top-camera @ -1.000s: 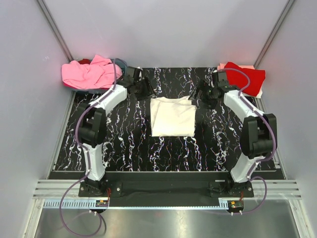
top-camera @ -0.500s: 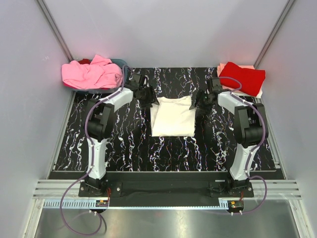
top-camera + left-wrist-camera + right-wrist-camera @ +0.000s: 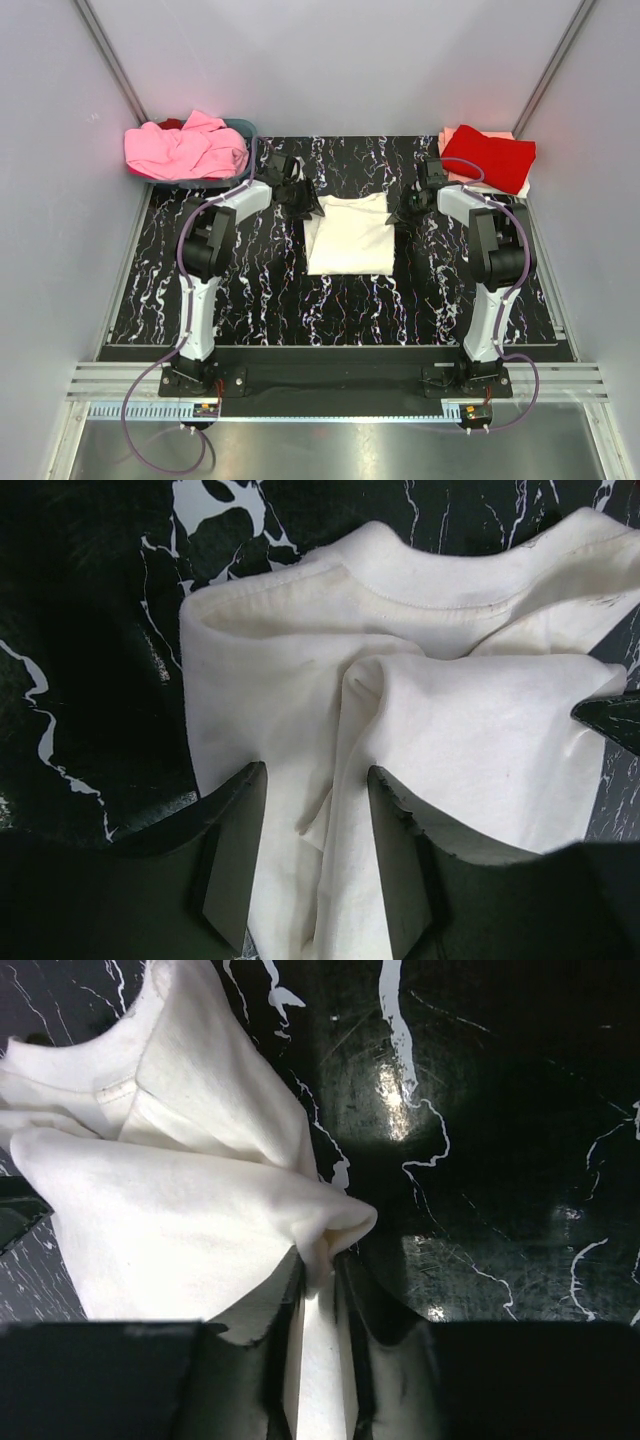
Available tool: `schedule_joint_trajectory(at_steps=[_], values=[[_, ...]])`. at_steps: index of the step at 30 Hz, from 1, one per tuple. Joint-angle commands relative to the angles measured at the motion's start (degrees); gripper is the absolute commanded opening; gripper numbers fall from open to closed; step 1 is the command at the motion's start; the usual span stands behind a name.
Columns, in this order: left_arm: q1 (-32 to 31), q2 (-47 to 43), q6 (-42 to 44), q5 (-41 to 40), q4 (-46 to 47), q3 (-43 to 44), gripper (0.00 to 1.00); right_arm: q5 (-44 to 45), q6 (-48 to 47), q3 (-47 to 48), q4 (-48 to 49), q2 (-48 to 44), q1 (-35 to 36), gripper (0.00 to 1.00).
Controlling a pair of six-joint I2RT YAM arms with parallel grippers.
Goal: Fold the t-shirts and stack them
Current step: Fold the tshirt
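A white t-shirt (image 3: 348,235) lies partly folded in the middle of the black marbled table (image 3: 250,290). My left gripper (image 3: 303,204) sits at its far left corner. In the left wrist view the left gripper (image 3: 315,815) stands open, its fingers (image 3: 235,850) either side of a raised ridge of the white t-shirt (image 3: 450,720). My right gripper (image 3: 402,211) is at the far right corner. In the right wrist view the right gripper (image 3: 322,1270) is shut on a bunched corner of the white t-shirt (image 3: 180,1220).
A pile of pink shirts (image 3: 185,150) fills a blue basket at the back left. A folded red shirt (image 3: 490,158) lies on a stack at the back right. Grey walls close in the table on three sides.
Both grippers came down from the far edge onto the shirt's far corners. The right jaws closed from wide open onto the cloth. The left jaws narrowed slightly.
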Motion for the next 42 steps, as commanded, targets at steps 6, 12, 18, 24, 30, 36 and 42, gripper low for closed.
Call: schedule_joint_trajectory(at_steps=[6,12,18,24,30,36,42], values=[[-0.21,0.89,1.2,2.75,2.89,1.25,0.48,-0.38,-1.08,1.98,2.18,-1.29,-0.65,0.11],[-0.47,0.63,1.02,4.51,5.0,0.98,0.47,-0.74,-1.35,1.81,2.36,-0.5,-0.73,0.07],[-1.0,1.95,1.02,6.1,6.15,1.24,0.45,-1.0,-1.17,1.72,2.71,-0.06,-0.65,0.02],[-1.44,3.0,0.06,8.02,7.73,1.6,0.23,-1.09,-1.43,2.24,2.53,0.2,-0.65,0.0],[-1.61,-1.03,-0.21,6.54,7.55,0.63,0.0,-0.74,-2.22,2.77,0.69,-1.9,-0.65,0.0],[-2.05,-8.85,0.84,4.34,5.53,-1.3,0.0,0.23,-2.57,2.77,-2.3,-7.25,-0.65,0.0],[-2.58,-16.67,0.59,1.89,5.0,-6.21,0.0,-1.08,-3.19,1.98,-5.02,-12.97,-0.65,0.0]])
